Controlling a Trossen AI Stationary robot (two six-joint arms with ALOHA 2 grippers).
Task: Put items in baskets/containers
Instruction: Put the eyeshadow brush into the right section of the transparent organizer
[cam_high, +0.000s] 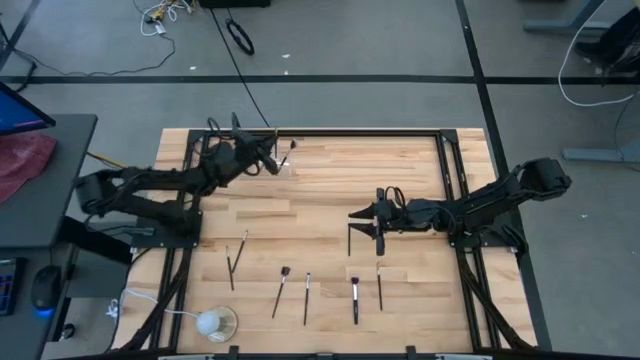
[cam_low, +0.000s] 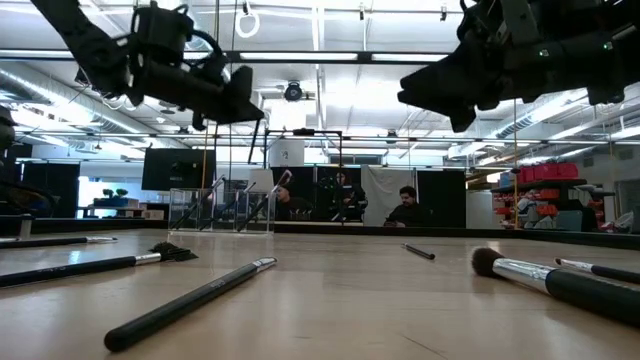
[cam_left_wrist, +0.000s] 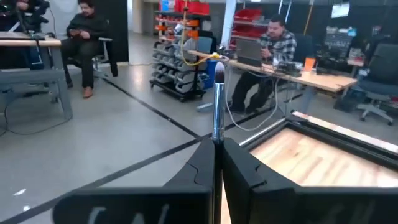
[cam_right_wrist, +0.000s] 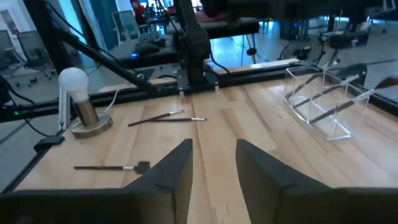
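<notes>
1. My left gripper (cam_left_wrist: 214, 163) is clenched on a brush (cam_left_wrist: 218, 102), above the clear holder (cam_high: 284, 160) at the table's far edge.
2. My right gripper (cam_right_wrist: 214, 165) hangs released over mid-table.
3. Other brushes (cam_high: 306, 297) lie along the near side.

- You can barely make out the holder (cam_high: 283, 160) from above; its clear walls melt into the wood, and the brushes inside it are too small to count.
- In the left wrist view, the brush (cam_left_wrist: 217, 102) drops between the left gripper (cam_left_wrist: 217, 163) fingers, so its lower handle is hidden from you.
- In the low view, the brush (cam_low: 560, 280) on the right runs off the picture's edge.
- The right gripper (cam_right_wrist: 214, 163) shows you both fingertips; the right wrist view's bottom edge cuts off only the fingers' bases.
</notes>
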